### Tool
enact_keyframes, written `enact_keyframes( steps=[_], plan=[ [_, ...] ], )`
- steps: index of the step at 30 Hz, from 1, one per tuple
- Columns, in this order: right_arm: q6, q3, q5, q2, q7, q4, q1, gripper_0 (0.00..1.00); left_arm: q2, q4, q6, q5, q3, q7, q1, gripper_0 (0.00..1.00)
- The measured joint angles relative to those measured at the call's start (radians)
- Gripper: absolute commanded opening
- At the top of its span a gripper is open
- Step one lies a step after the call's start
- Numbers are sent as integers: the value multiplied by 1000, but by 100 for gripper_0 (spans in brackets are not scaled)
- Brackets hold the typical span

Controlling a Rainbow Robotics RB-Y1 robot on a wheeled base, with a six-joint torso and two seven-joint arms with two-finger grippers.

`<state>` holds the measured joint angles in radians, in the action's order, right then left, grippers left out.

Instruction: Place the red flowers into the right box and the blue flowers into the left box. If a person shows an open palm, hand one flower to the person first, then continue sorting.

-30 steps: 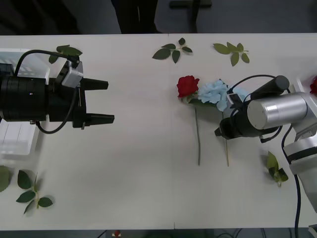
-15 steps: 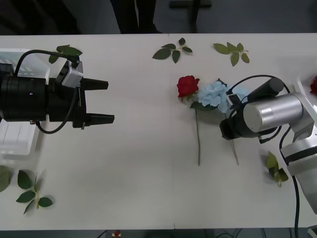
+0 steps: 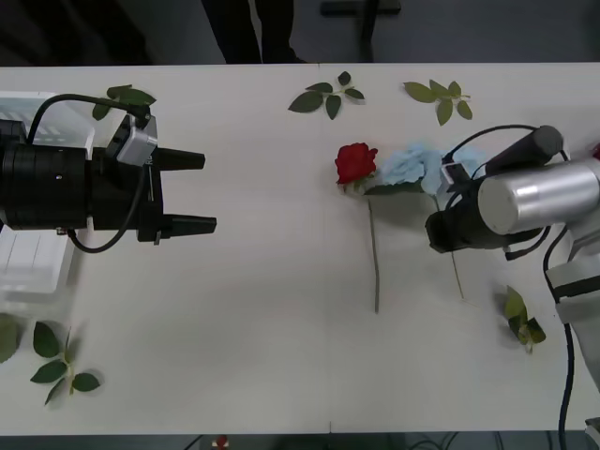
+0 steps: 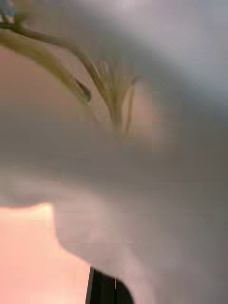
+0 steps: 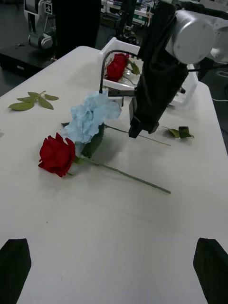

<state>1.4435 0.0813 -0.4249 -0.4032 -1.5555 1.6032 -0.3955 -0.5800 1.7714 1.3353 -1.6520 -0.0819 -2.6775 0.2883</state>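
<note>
White table [image 3: 281, 356] — scattered leaf sprigs [image 3: 326, 97], left end effector [image 3: 208, 192] apart, right's grip unclear

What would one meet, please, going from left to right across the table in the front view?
Translucent white ribbed bin → left gripper with black fingers → deep-red rose on its thin green stem → pale sky-blue hydrangea → the right arm's silver wrist.

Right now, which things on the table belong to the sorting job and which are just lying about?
Job: red rose, blue hydrangea under the right gripper, left box, right box holding a rose, left gripper.
Lying about: leaf sprigs.
</note>
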Motion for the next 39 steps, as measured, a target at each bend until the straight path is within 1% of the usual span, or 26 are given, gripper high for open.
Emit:
enact_keyframes(
  steps=[2, 4, 8, 10, 13, 18, 22, 25, 28, 34, 39],
  plan=[
    [55, -60, -42, 0, -7, 53, 0, 0, 0, 0, 0, 0, 0, 0, 0, 100],
    [98, -132, -99, 0, -64, 95, 0, 0, 0, 0, 0, 0, 0, 0, 0, 100],
    [154, -257, -227, 0, -307, 152, 0, 0, 0, 0, 0, 0, 0, 0, 0, 100],
    [156, -299, -333, 0, -373, 162, 0, 0, 0, 0, 0, 0, 0, 0, 0, 100],
    [152, -335, -548, 0, -386, 162, 0, 0, 0, 0, 0, 0, 0, 0, 0, 100],
    [99, -327, -829, 0, -513, 162, -1, 0, 0, 0, 0, 0, 0, 0, 0, 100],
    [65, -290, -1020, 0, -519, 162, -1, 0, 0, 0, 0, 0, 0, 0, 0, 100],
    [48, -267, -1115, 0, -519, 162, -1, 0, 2, 0, 0, 0, 0, 1, 0, 100],
    [46, -253, -1172, 0, -519, 162, -1, 0, 27, 0, 0, 0, 0, 7, -4, 100],
    [24, -242, -1223, 0, -519, 162, -1, 0, 140, 0, 0, 0, 8, 65, -47, 100],
    [23, -242, -1226, 0, -519, 162, -1, 0, 210, 0, -39, -52, 94, 65, -104, 100]
  ],
)
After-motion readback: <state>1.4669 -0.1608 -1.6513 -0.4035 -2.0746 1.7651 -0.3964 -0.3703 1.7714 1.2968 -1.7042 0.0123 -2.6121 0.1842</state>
